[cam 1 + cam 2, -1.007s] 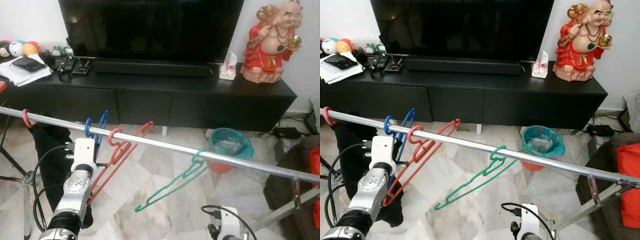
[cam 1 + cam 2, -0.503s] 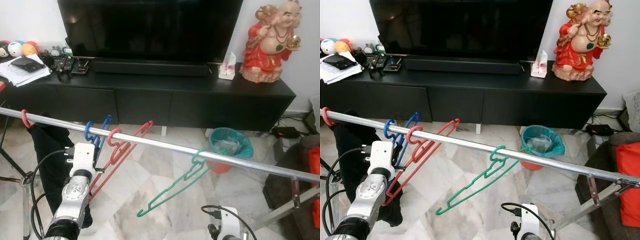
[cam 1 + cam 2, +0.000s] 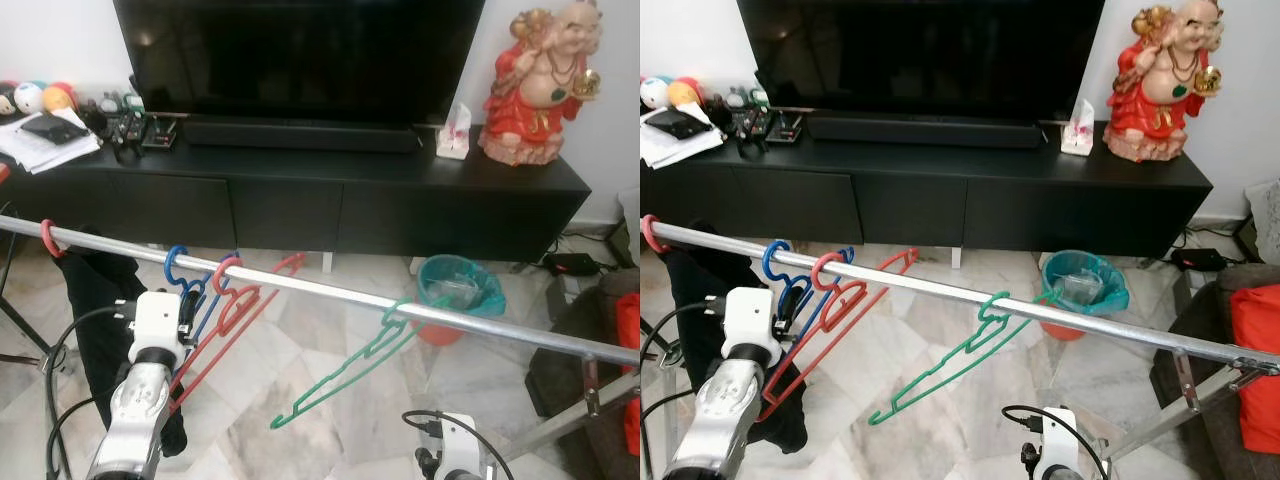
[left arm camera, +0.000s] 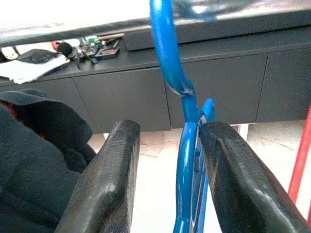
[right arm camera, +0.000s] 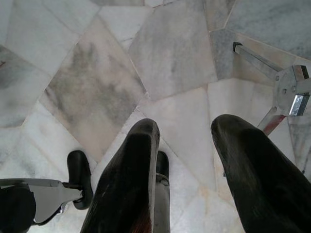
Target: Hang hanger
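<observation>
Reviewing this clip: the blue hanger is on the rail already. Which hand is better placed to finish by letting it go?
Left. The left hand has the blue hanger between its open fingers, right under the rail. The right hand hangs low, open, pointing at the marble floor, far from any hanger.

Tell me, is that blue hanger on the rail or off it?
On it. The blue hanger's hook curls over the metal rail, and the left claw's fingers stand apart around its neck, not pinching it.
</observation>
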Robot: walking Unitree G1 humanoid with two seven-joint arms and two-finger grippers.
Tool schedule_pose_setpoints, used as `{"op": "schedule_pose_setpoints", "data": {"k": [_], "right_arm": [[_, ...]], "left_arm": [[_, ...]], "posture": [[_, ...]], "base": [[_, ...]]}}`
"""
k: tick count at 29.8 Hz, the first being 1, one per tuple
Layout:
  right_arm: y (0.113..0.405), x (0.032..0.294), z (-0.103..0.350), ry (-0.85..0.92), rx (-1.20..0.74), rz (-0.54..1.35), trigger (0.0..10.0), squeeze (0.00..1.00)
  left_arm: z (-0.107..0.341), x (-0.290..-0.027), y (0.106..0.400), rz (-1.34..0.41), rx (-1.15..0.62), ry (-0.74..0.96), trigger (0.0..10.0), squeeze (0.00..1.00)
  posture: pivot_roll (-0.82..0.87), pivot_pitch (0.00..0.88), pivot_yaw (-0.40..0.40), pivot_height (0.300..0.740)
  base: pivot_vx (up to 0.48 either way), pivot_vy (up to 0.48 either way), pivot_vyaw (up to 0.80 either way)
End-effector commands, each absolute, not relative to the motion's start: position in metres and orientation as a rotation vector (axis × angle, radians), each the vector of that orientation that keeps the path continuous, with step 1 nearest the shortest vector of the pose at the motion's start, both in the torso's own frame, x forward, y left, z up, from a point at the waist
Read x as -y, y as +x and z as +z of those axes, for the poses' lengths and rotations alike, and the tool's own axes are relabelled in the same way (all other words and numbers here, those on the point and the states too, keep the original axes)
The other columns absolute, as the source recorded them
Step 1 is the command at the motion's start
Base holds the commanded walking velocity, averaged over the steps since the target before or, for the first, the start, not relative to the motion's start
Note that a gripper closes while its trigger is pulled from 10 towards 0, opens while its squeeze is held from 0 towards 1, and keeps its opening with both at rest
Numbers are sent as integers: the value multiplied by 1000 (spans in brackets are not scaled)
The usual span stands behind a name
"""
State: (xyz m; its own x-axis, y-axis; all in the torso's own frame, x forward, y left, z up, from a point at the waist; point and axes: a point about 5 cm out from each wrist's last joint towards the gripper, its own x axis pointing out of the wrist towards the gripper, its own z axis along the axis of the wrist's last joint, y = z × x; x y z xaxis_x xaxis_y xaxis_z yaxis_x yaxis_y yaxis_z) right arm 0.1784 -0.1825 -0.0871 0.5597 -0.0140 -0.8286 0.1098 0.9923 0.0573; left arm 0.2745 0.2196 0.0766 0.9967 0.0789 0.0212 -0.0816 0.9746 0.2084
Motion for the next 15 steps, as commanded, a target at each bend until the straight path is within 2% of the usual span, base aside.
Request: {"op": "schedule_pose_setpoints", "data": {"k": [1, 9, 10, 15], "right_arm": [[179, 184, -87, 112, -975, -80, 10000, 0], [179, 185, -86, 110, -974, -78, 10000, 0], [180, 185, -86, 109, -973, -79, 10000, 0], [180, 185, -86, 110, -972, -85, 10000, 0]], "left_arm": [[84, -221, 268, 72, 36, 209, 10000, 1000], [92, -226, 237, 105, 89, 197, 10000, 984], [91, -228, 224, 115, 80, 202, 10000, 0], [70, -242, 193, 170, -30, 237, 10000, 0]], "posture": [[43, 0, -49, 740], [48, 0, -50, 740], [49, 0, -48, 740], [49, 0, -48, 740]], "base": [[0, 0, 0], [0, 0, 0], [0, 0, 0], [0, 0, 0]]}}
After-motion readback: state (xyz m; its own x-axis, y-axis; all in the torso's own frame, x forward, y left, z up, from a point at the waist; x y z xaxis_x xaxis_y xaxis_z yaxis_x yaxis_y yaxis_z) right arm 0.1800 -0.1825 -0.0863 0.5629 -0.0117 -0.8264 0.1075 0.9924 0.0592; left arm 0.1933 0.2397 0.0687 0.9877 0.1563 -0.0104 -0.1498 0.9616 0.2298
